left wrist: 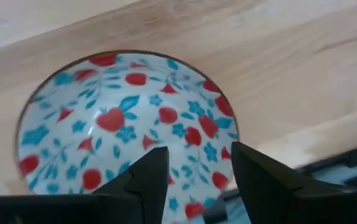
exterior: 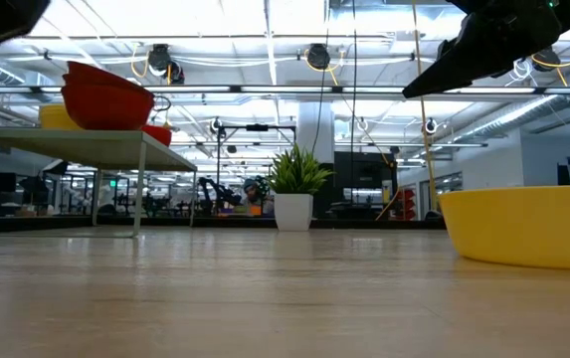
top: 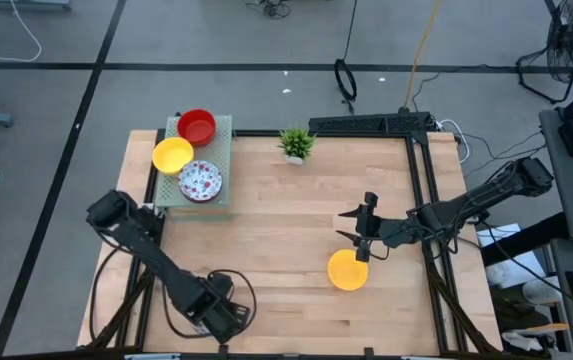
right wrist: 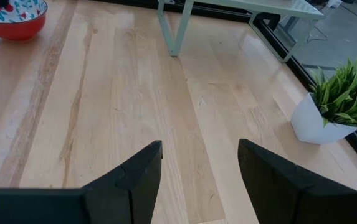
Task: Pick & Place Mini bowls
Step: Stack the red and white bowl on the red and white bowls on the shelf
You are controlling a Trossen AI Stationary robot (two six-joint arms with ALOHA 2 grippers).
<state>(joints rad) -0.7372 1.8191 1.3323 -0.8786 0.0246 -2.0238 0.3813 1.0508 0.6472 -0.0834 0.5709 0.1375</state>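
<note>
A white mini bowl with red floral pattern [left wrist: 122, 124] lies on the table's near left part; it also shows as a red-walled bowl [right wrist: 13, 18] in the right wrist view. My left gripper [left wrist: 194, 171] hangs open right over it, one finger over its inside and one beyond its rim. In the high view my left gripper [top: 222, 316] hides this bowl. A yellow mini bowl [top: 347, 270] sits on the table's right half. My right gripper [top: 347, 227] is open and empty, just on the far side of it. Red [top: 197, 127], yellow [top: 173, 155] and floral [top: 200, 181] bowls rest on a raised shelf. My left gripper comes at the floral bowl from above, its open fingers [left wrist: 144, 177] on either side of the bowl's rim [left wrist: 228, 146]. Whether a finger touches the rim I cannot tell.
The pale green shelf [top: 224, 160] stands on legs at the table's far left corner. A small potted plant [top: 296, 143] stands at the far edge. A black frame [top: 421, 190] runs along the table's right side. Bare wood lies between the two arms.
</note>
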